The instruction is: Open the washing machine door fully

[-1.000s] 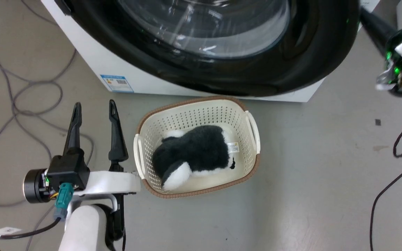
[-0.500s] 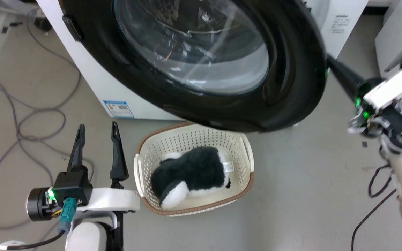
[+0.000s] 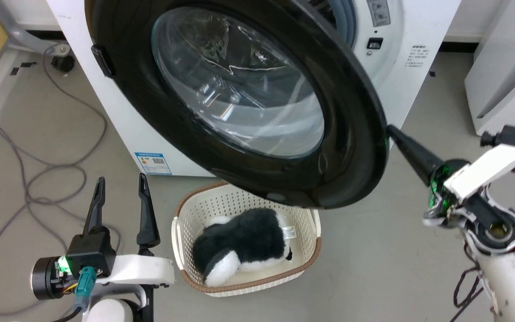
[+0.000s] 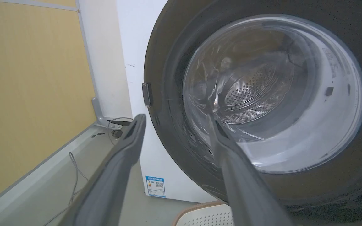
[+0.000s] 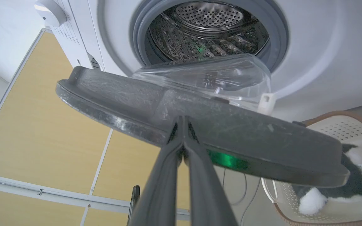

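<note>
The smooth grey floor (image 3: 373, 277) carried loose grey cables (image 3: 29, 170) looped on the left and a dark cable (image 3: 463, 286) at the near right. The washing machine (image 3: 418, 36) stood at the far side. A yellow panelled wall (image 4: 27, 94) lay to its left and a white appliance (image 3: 508, 80) to its right.

The washing machine door (image 3: 356, 147), hinged on the left, stood partly open and angled out from the machine's front. Behind it the steel drum (image 5: 206, 28) was exposed. The right gripper (image 3: 389, 129) had its fingers pressed together, their tips against the door's free right rim, clasping nothing. The left gripper (image 3: 121, 177) hung low at the near left, fingers spread wide and empty, apart from the door.

A cream basket (image 3: 315, 232) holding a black-and-white plush toy (image 3: 248, 237) sat on the floor, near the machine's front, its far rim hidden behind the door's lower rim in the head view. Bare floor lay to the right of the basket, between the machine and the right arm.
</note>
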{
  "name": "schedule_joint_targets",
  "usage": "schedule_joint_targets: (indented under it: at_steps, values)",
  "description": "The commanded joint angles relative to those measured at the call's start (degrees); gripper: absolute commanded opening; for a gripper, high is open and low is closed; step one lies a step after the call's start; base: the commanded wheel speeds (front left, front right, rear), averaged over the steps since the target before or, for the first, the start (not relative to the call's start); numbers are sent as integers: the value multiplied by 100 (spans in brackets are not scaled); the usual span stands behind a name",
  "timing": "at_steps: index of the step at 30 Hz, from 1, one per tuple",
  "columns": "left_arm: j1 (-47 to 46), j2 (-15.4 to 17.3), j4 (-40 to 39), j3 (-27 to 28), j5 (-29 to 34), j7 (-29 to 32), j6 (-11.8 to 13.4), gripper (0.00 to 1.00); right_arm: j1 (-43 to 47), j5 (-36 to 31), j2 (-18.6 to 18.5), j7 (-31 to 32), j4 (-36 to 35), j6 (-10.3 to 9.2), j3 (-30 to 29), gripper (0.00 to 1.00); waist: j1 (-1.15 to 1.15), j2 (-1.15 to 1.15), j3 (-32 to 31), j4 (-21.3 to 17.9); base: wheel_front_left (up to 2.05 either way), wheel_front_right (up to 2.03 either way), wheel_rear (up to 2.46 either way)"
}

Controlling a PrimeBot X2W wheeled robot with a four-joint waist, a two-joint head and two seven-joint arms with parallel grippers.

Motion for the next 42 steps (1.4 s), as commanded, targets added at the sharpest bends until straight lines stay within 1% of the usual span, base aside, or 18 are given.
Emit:
schedule_joint_targets:
  at_steps: [1,8,16,26,32,42]
  values:
    - [92,6,1,3,22,-30,-36,100,164,41,68,46,-100,39,28,0,0,0,-38,-3,0,0,0]
    - [195,6,23,-4,24,-30,-31,100,825,124,214,186,-806,39,180,0,0,0,-194,-1,0,0,0]
    - [258,6,43,-2,40,-30,-53,100,1514,62,360,233,-1715,39,422,0,0,0,-266,49,0,0,0]
    - [343,6,67,-72,26,-30,-35,100,2122,-68,606,270,-2505,39,879,0,0,0,-352,144,0,0,0]
    - [360,6,100,-104,1,-30,-26,100,2384,-97,737,341,-2729,39,1195,0,0,0,-402,200,0,0,0]
    - [367,6,152,-149,-18,-30,-22,100,2490,-73,1021,596,-2619,39,1837,0,0,0,-448,292,0,0,0]
